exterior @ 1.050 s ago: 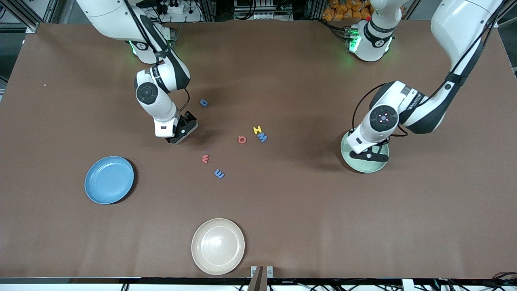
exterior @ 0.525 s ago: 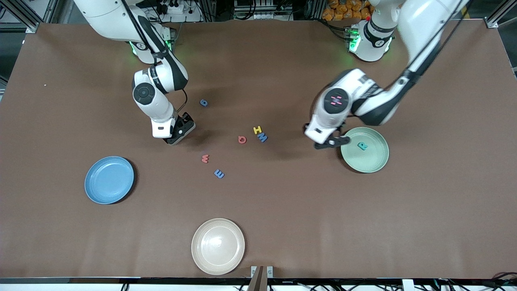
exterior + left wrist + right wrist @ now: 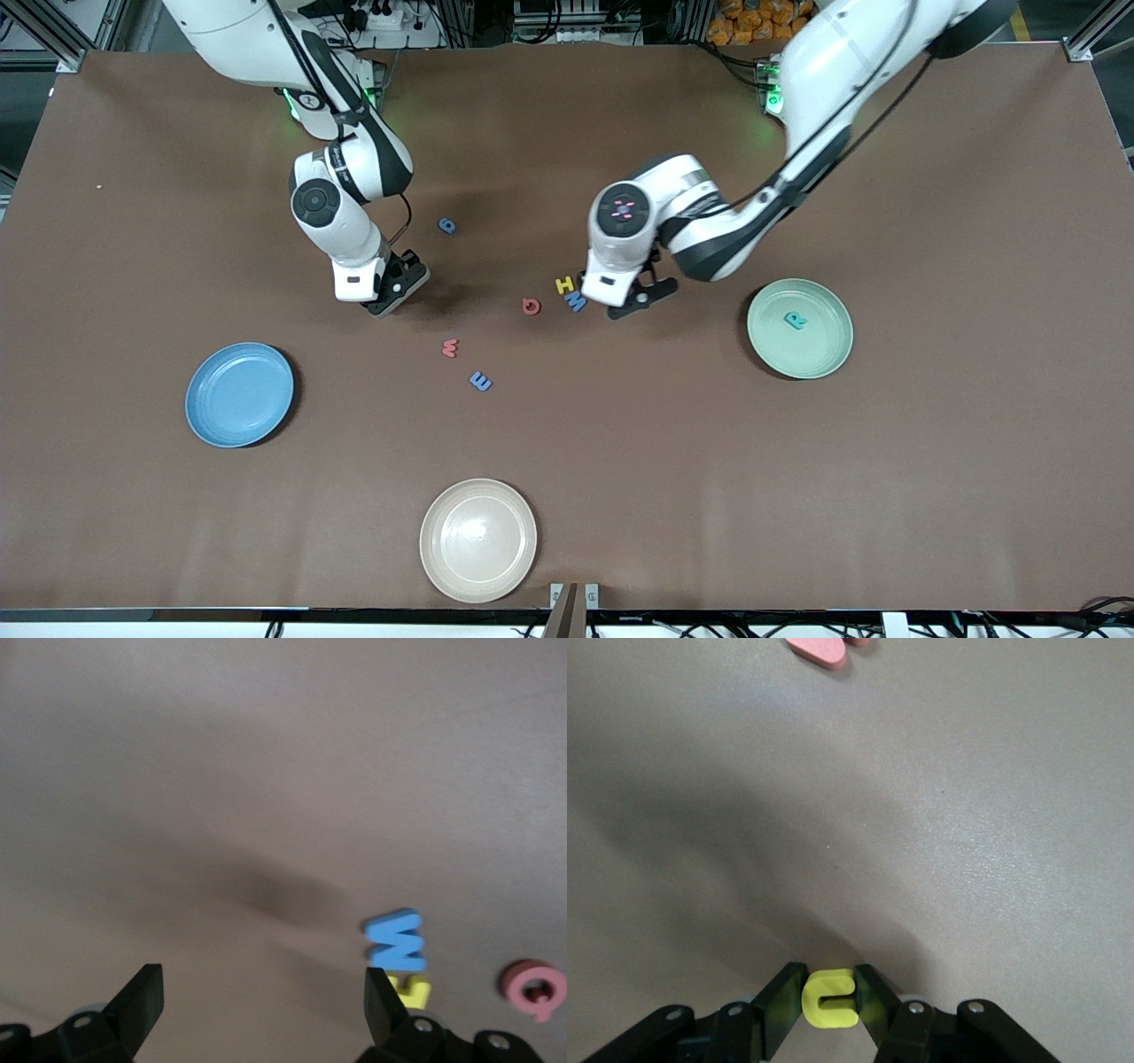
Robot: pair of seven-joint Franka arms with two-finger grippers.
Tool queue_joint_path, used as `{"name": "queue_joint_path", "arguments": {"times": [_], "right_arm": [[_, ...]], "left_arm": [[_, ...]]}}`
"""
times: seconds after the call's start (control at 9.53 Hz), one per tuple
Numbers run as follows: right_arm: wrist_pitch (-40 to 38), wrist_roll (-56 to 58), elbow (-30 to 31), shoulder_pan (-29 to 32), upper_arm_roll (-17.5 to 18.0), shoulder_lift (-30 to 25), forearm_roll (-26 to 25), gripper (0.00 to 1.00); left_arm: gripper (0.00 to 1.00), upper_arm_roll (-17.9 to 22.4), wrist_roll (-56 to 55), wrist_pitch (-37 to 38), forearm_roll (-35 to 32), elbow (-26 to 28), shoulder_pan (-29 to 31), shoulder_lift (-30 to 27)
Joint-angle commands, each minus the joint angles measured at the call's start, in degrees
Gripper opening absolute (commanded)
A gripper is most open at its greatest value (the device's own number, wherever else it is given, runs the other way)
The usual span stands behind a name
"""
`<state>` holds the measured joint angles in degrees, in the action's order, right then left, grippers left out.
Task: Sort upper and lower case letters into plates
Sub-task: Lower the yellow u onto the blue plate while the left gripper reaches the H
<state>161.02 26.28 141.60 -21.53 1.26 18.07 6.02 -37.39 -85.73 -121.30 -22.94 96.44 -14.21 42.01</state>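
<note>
My left gripper is open and empty, low over the table beside the yellow H and blue M. Its wrist view shows the blue M, the yellow letter and a salmon letter. My right gripper is shut on a small yellow letter, low over the table. A teal R lies in the mint green plate. The sky blue plate holds nothing.
Loose on the table are a salmon round letter, a salmon w, a blue letter and a small blue letter. A cream-white plate sits near the front edge. A salmon letter shows in the right wrist view.
My left gripper left the teal R in the mint plate and swung across to the yellow H and blue M. My right arm has barely moved.
</note>
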Motion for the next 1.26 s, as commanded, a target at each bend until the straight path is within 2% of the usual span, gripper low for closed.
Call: {"name": "queue_joint_path", "arguments": {"times": [0.0,0.21,0.63,0.73,0.94,1.15], "right_arm": [[0.18,0.09,0.79,4.2,0.24,-1.63,-0.4,0.0],[-0.26,0.26,0.26,7.54,0.24,-4.08,-0.4,0.0],[-1.75,6.12,-5.78,15.18,-0.11,-3.57,-0.57,0.0],[-4.63,9.02,-8.85,17.99,-0.11,-3.05,-0.66,0.0],[-10.34,15.0,-17.1,23.09,-0.2,0.89,-0.83,0.0],[-14.31,18.27,-25.02,27.32,-0.2,4.68,-4.16,0.0]], "left_arm": [[1.0,8.35,-3.73,0.98,4.37,-11.84,-10.45,6.57],[1.0,10.05,-4.09,-0.85,7.8,-14.69,-12.6,8.52],[1.0,13.3,-5.76,-2.09,8.08,-14.08,-17.95,9.76],[0.97,13.31,-5.93,-2.01,8.17,-13.99,-17.96,9.67],[0.78,13.31,-7.78,-2.09,7.91,-13.38,-18.05,9.5],[0.65,13.31,-7.09,-2.09,7.47,-13.12,-17.96,9.41]]}}
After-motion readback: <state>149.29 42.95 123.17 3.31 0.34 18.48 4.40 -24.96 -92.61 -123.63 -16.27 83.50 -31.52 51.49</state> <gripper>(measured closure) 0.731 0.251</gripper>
